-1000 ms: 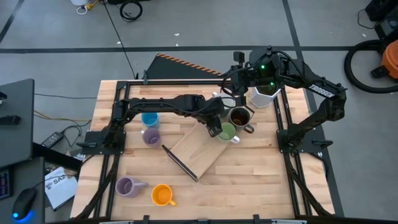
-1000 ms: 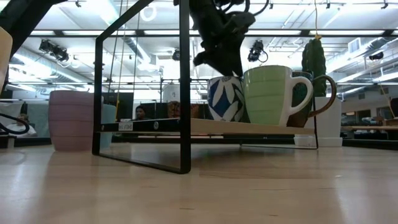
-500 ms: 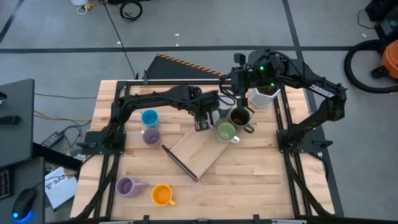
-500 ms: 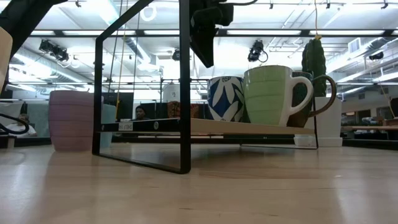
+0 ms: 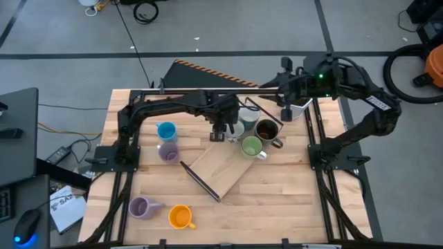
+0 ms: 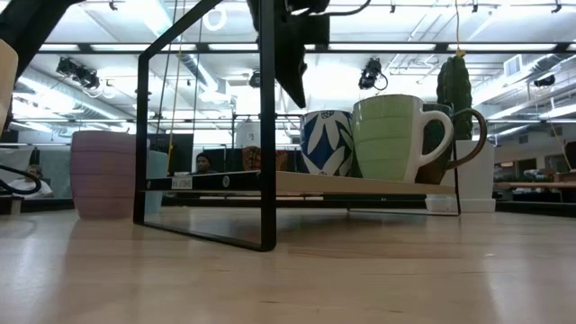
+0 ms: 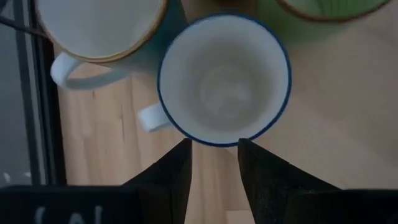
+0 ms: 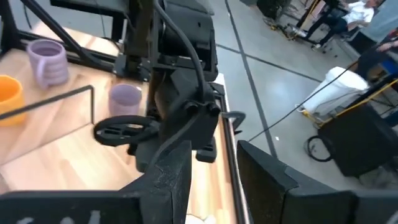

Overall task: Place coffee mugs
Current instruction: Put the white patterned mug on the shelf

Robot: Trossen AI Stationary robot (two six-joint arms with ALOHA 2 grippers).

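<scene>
Left gripper [image 7: 213, 163], fingers spread and empty, is held above the blue-rimmed mug [image 7: 224, 81] on the wooden rack [image 5: 220, 168]; right gripper [image 8: 211, 163], fingers likewise parted, is raised at the worktop [image 5: 277, 200] edge.

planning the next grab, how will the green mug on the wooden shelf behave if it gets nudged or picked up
The green mug looks like glazed ceramic: probably rigid, smooth and a bit slippery, and likely to chip if knocked. It stands upright on a flat base, so it should slide rather than roll. It sits close beside the brown mug on the wooden shelf, so a nudge may bump that one.
</scene>
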